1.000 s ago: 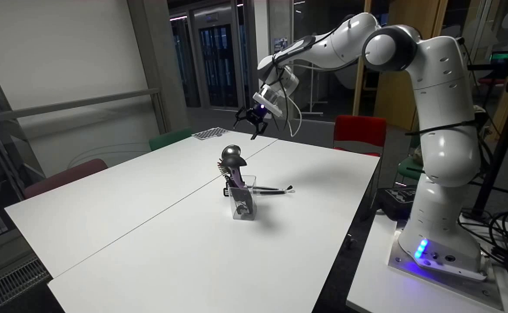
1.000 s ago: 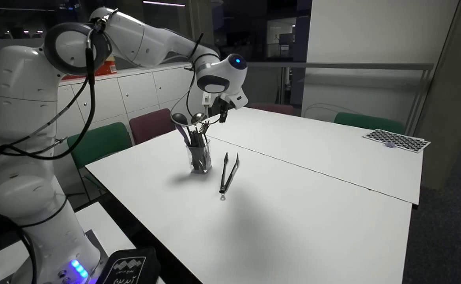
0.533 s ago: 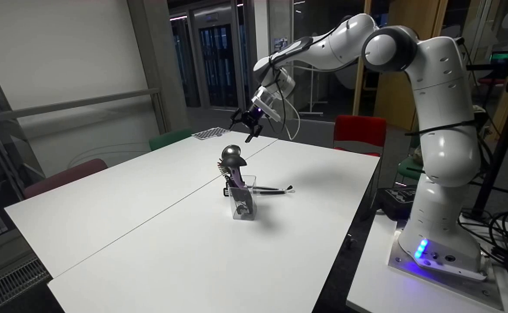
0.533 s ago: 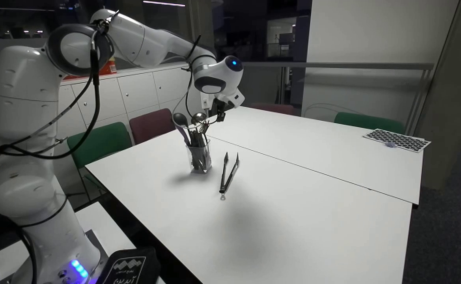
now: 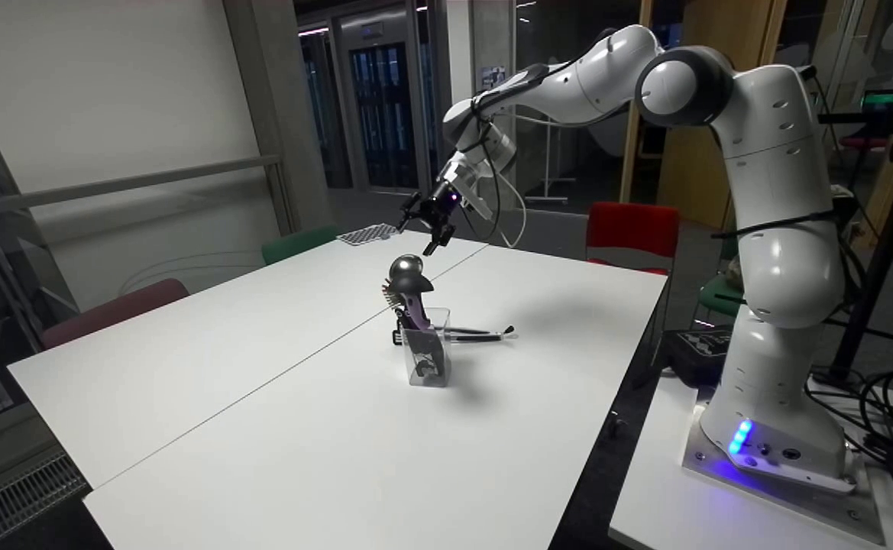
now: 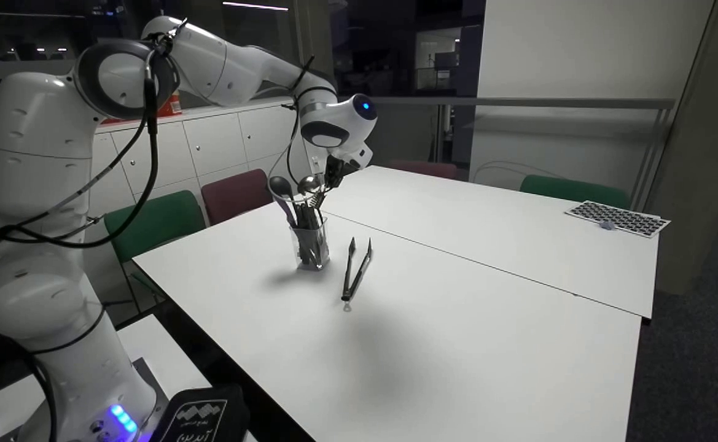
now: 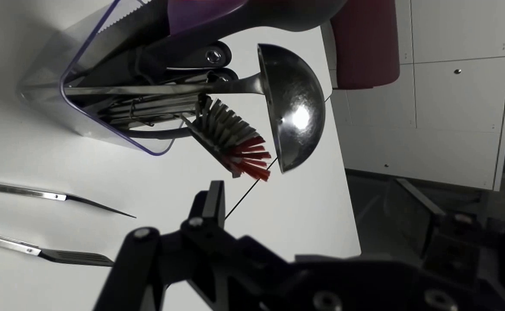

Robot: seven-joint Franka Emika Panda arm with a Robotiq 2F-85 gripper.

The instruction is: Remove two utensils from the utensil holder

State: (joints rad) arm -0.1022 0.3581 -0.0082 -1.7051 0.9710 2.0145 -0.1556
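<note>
Our gripper (image 5: 415, 241) is spread wide, holding nothing, near the ladle (image 5: 406, 267) and the brush (image 7: 233, 144). Both stick out of the see-through utensil holder (image 7: 47, 77) on the white table (image 5: 263, 443). We'd guess the ladle is stiff but slick, so we'd pinch its thin neck (image 7: 246, 84), not the round bowl (image 7: 295, 108). Holder's probably light, could tip.

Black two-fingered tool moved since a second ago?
Yes: in an exterior view, the tool has come nearer the unmoved clear boxy plastic utensil holder.
</note>
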